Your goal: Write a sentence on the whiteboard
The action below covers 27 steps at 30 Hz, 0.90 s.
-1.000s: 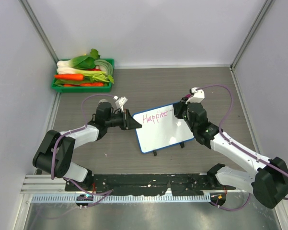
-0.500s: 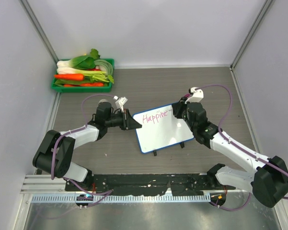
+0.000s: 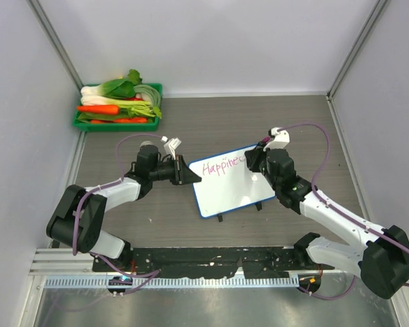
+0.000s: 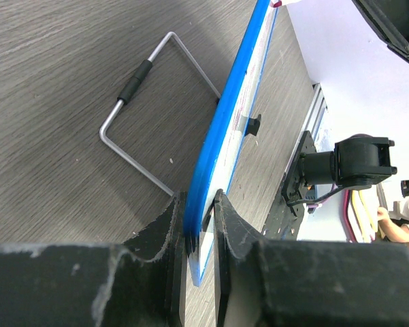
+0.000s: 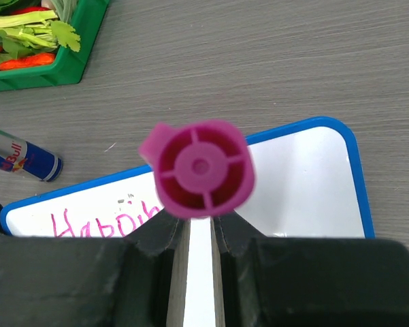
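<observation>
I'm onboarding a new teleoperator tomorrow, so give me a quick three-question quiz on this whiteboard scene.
1. True or false: the left hand clamps the blue edge of the whiteboard.
2. The right hand holds: A) a sponge B) a pink-capped marker C) a spoon.
3. What colour is the sentence written in?
Key: 1 true; 2 B; 3 pink.
</observation>
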Motion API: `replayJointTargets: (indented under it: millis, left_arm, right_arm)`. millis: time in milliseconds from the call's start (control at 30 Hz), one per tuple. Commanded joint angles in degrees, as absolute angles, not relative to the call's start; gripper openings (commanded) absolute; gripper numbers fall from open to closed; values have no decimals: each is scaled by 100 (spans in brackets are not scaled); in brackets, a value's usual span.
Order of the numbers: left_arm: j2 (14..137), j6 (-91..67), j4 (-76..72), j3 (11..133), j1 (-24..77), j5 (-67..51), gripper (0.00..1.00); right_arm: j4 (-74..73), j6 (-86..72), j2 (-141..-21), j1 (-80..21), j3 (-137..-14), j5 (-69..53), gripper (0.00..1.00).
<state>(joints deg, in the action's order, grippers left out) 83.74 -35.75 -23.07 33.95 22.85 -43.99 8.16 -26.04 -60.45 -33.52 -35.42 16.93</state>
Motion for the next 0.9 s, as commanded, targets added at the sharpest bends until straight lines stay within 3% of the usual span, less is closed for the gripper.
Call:
replayJointTargets:
  millis: [0, 867]
  left_arm:
    - [8455, -3050, -1995, 3437, 2303, -3832, 0]
    - [8473, -3059, -1995, 3454, 2294, -3850, 0]
  right_arm:
    - [765, -2540, -5907, -3322, -3516, 1863, 1]
    - [967, -2786, -5600, -3322, -3489, 1336, 1]
